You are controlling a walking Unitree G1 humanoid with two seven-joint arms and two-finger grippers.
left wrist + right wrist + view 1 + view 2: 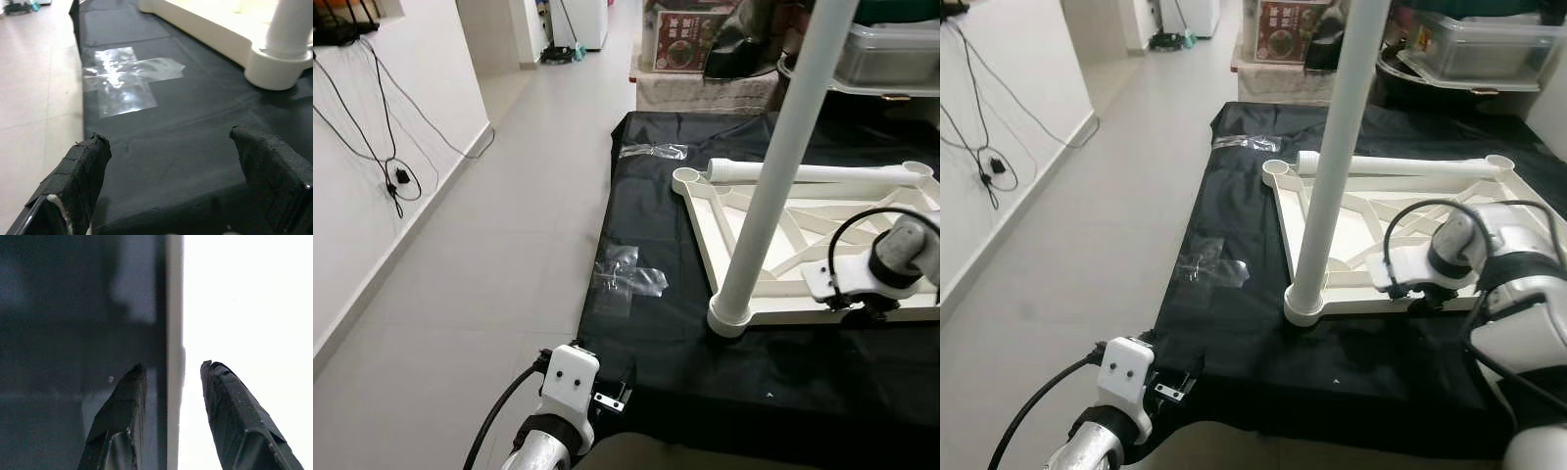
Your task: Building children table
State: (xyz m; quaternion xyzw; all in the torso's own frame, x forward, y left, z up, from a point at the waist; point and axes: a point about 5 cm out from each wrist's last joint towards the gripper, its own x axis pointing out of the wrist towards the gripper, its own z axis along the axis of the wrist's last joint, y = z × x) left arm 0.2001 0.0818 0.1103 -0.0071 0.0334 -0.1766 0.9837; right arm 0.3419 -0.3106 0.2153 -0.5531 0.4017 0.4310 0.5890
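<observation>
Right gripper (171,382) straddled the tabletop's (901,313) edge, fingers spread w/o pinching yet. Left gripper (171,161) hovered spread over the black sheet (636,323). Risk imo: a nudge tips the upright leg (773,166).

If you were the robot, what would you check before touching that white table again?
1. Upright leg stands in its corner socket: ok.
2. Second leg fitted: not ok, it lies on the tabletop frame.
3. Right gripper astride the frame's near edge, fingers apart: ok.
4. Left gripper open above the black cloth: ok.
5. Upright leg fully tight: cannot tell.
</observation>
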